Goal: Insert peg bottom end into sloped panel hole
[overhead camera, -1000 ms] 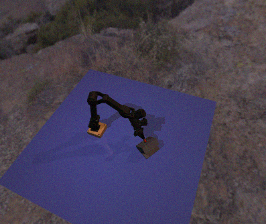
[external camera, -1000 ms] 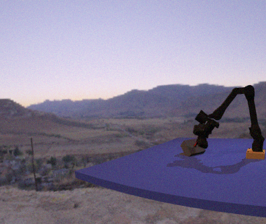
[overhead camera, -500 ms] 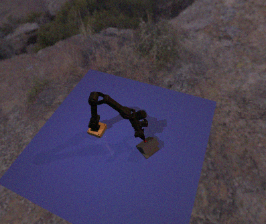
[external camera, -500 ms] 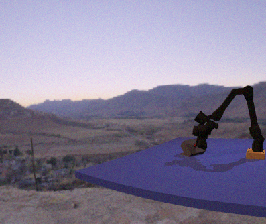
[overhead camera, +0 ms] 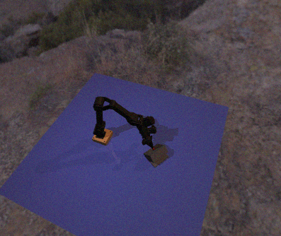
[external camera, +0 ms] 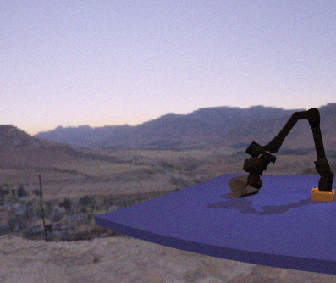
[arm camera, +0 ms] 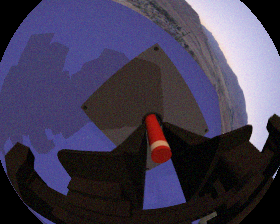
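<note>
The red peg [arm camera: 155,131] [overhead camera: 153,148] [external camera: 246,184], with a pale band near its round top end, stands with its lower end in the dark hole of the sloped panel [arm camera: 126,95] [overhead camera: 161,155] [external camera: 236,185]. The wrist view shows it lined up with the hole; its depth cannot be seen. My gripper [arm camera: 153,127] is slightly open around the peg, one finger on each side with very narrow gaps. Its fingertips are close to the panel face. In the top and exterior views the dark fingers hide most of the peg.
The panel is a grey-brown block on the blue table [overhead camera: 124,198] [external camera: 183,229], with small dark dots at its corners. The arm's orange base [overhead camera: 105,138] [external camera: 322,195] stands on the same table. Shadows of the arm fall across the table and the panel face.
</note>
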You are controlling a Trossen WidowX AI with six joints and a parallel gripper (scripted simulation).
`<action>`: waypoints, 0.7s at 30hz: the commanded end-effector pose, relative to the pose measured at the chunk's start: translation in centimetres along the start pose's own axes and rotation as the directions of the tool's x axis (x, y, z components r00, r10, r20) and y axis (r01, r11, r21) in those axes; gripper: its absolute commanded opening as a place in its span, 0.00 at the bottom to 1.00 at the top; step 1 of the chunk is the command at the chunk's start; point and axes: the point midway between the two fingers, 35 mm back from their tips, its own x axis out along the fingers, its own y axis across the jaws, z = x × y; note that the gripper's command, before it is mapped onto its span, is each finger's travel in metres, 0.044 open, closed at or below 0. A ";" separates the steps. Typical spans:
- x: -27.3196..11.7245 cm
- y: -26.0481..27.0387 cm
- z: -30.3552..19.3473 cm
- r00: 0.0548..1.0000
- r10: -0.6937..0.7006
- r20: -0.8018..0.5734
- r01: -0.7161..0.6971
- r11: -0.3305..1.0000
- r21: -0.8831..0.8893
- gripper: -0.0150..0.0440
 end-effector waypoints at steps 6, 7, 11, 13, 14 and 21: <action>0.0 0.0 0.0 1.000 0.000 0.000 0.000 1.000 0.000 0.74; 0.0 0.0 0.0 1.000 0.000 0.000 0.000 1.000 0.000 0.79; -0.3 0.0 0.0 1.000 0.001 -0.001 -0.001 1.000 0.000 0.97; -0.6 0.0 0.1 1.000 0.001 -0.001 -0.001 1.000 0.000 1.00; -0.7 0.0 0.1 1.000 0.002 -0.001 -0.002 1.000 0.000 1.00; -2.0 0.1 0.3 1.000 0.004 -0.002 -0.004 1.000 -0.001 1.00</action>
